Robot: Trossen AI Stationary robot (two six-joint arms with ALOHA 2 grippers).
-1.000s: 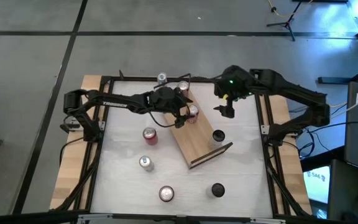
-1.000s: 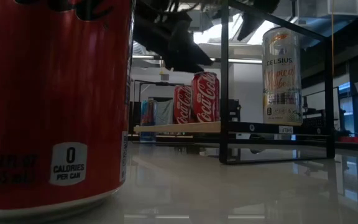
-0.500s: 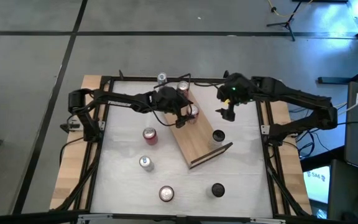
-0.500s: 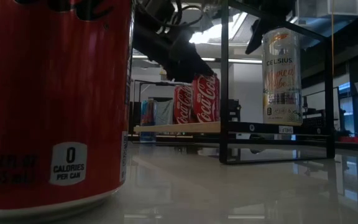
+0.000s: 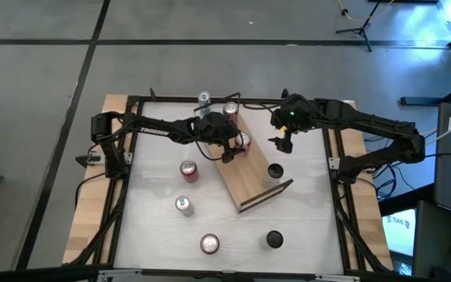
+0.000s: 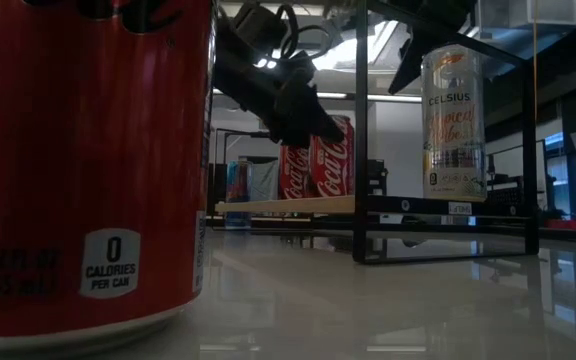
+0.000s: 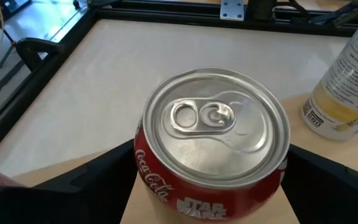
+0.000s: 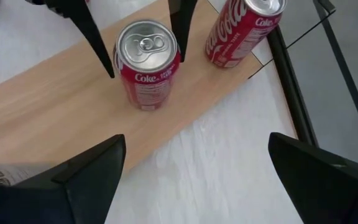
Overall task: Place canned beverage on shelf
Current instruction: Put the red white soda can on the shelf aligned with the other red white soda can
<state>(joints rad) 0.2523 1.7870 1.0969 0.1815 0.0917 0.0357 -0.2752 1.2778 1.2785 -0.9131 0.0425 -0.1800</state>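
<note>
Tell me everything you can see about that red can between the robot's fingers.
The red Coca-Cola can has a silver top with an unopened pull tab and "Star Wars" lettering low on its side. It stands upright on the light-wood shelf, near the end where another red can stands. The left hand has a dark finger on either side; actual contact is unclear.

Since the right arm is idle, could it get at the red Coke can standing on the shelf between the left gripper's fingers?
Probably not yet: the left gripper straddles that Coke can on the shelf, its fingers on both sides. The open right gripper hovers just beside.
</note>
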